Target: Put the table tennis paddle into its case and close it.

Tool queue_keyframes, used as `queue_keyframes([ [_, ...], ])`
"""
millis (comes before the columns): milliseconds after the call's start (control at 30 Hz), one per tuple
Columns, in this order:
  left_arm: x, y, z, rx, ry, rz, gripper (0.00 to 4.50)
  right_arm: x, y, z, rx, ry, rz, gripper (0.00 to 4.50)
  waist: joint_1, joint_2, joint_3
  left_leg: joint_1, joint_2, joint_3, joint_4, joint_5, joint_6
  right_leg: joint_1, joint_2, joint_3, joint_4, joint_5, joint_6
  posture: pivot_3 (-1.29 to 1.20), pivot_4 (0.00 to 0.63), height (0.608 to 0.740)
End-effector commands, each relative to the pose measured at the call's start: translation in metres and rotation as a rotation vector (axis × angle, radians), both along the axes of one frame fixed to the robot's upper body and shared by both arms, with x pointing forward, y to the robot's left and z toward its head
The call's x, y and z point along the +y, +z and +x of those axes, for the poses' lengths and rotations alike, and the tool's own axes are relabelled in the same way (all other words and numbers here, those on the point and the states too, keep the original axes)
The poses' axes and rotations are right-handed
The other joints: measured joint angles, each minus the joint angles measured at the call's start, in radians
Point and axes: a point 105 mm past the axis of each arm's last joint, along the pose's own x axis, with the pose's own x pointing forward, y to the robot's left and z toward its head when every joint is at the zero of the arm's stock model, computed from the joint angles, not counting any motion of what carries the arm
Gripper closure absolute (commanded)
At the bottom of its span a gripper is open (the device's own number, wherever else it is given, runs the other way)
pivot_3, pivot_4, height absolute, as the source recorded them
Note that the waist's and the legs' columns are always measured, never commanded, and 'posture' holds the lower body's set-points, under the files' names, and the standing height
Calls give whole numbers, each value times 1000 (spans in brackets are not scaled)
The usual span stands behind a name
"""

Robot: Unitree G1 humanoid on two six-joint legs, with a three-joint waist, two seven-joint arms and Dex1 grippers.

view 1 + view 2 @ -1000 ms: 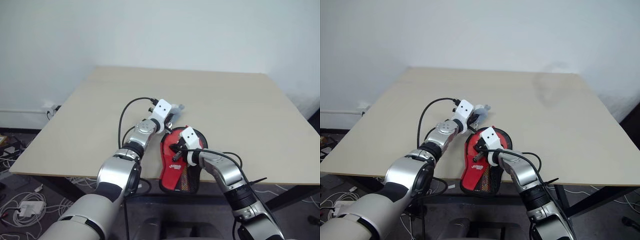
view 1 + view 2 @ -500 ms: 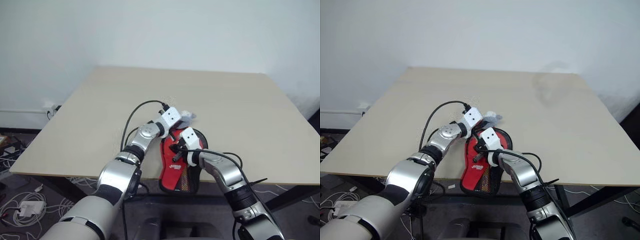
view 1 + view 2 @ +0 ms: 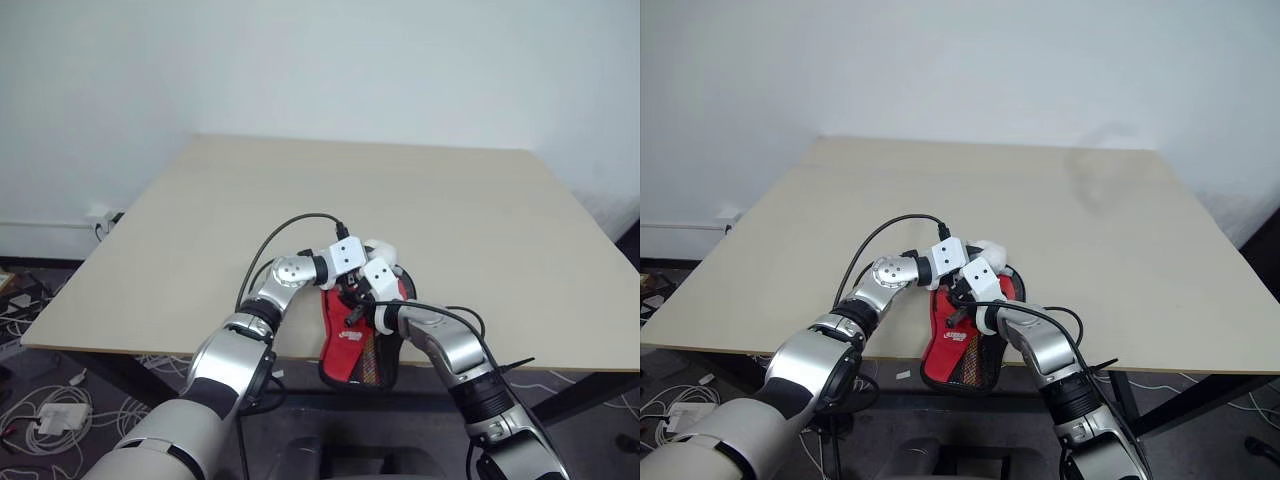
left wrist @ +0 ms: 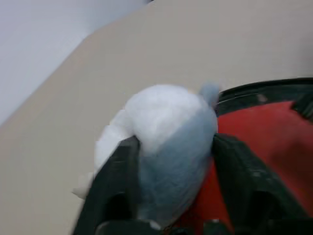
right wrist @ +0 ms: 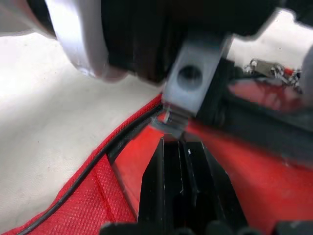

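The red case (image 3: 360, 345) with black trim lies at the table's front edge, its mesh end hanging over. I cannot tell the table tennis paddle apart from the case's red. A pale grey-white soft lump (image 4: 166, 132) sits over the case's round far end (image 4: 264, 127). My left gripper (image 3: 366, 266) stands open, with the lump between its spread fingers (image 4: 122, 166). My right gripper (image 5: 178, 144) is shut, its tips low over the case's red face beside the black trim (image 5: 117, 142). Whether it pinches anything I cannot tell. Both grippers are close together over the case.
The beige table (image 3: 200, 230) stretches away behind and to both sides of the case. A black cable (image 3: 290, 225) arcs over my left wrist. Cables and a white adapter (image 3: 55, 415) lie on the floor at the left.
My left gripper swung right with the lump, from the table beside the case to over the case's round end, and its fingers spread apart. The right gripper stayed in place.
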Motion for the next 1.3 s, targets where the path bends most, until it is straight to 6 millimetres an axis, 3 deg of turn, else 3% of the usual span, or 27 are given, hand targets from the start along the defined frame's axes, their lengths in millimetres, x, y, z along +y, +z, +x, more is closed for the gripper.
queue_keyframes([
  [33, -2, 24, 5, -92, -41, -4, 770, -2, -37, -16, 138, 21, -74, 4500, 0, 0, 0, 0, 0, 0, 0, 0, 0, 0, 0, 0, 0, 0, 0, 0, 0, 707],
  [100, 5, 34, 10, -115, -27, -7, 100, -1, -36, -16, 138, 23, -74, 4500, 0, 0, 0, 0, 0, 0, 0, 0, 0, 0, 0, 0, 0, 0, 0, 0, 0, 707],
  [133, 9, 40, 13, -126, -24, -7, 40, -1, -36, -16, 138, 25, -75, 4500, 0, 0, 0, 0, 0, 0, 0, 0, 0, 0, 0, 0, 0, 0, 0, 0, 0, 707],
  [333, 34, 70, 18, -112, -59, -21, 40, -1, -36, -15, 138, 31, -75, 4500, -2, 0, 0, 0, 0, 0, 0, 0, 0, 0, 1, 0, 0, 0, 0, 0, 0, 707],
  [533, 67, 111, 3, -50, -167, -82, 40, -2, -36, -16, 141, 40, -76, 4500, -16, 0, 0, 0, 0, -1, 0, 0, 0, 0, 1, 0, 0, 0, 0, 0, 0, 707],
  [633, 80, 117, -10, 3, -188, -91, 40, -3, -35, -16, 140, 45, -77, 4500, -25, 1, 0, 0, 0, -1, -1, 0, 0, 0, 1, 0, -1, 0, 0, 0, 0, 707],
  [800, 115, 112, -26, 48, -53, -136, 40, -15, -25, -15, 104, 61, -96, 4500, -28, 2, 0, 0, 0, -1, -1, 0, 0, 0, 1, 0, -1, 0, 0, 0, 0, 707],
  [933, 129, 98, -39, 121, 56, -245, 0, -31, -5, -15, 61, 99, -110, 3632, -16, 2, 0, 0, 0, -1, 0, 0, 0, 1, 1, -1, -1, 0, 0, 0, 0, 707],
  [1000, 130, 87, -46, 154, 91, -270, 0, -38, 6, -16, 50, 118, -108, 2901, -14, 2, 0, 0, 0, -1, 0, 0, 0, 1, 0, 0, -1, 0, 0, 0, 0, 707],
  [1267, 117, 47, -64, 303, 194, -358, 0, -66, 49, -5, -22, 130, -125, 92, -15, 3, 1, 0, 0, -1, -2, 0, 0, 0, -1, 0, -2, 0, 0, 0, 0, 707],
  [1300, 114, 44, -64, 313, 195, -362, 0, -69, 54, -1, -39, 121, -133, 41, -16, 4, 1, 0, 0, -1, -2, 0, 0, 0, -1, 0, -2, 0, 0, 0, 0, 707],
])
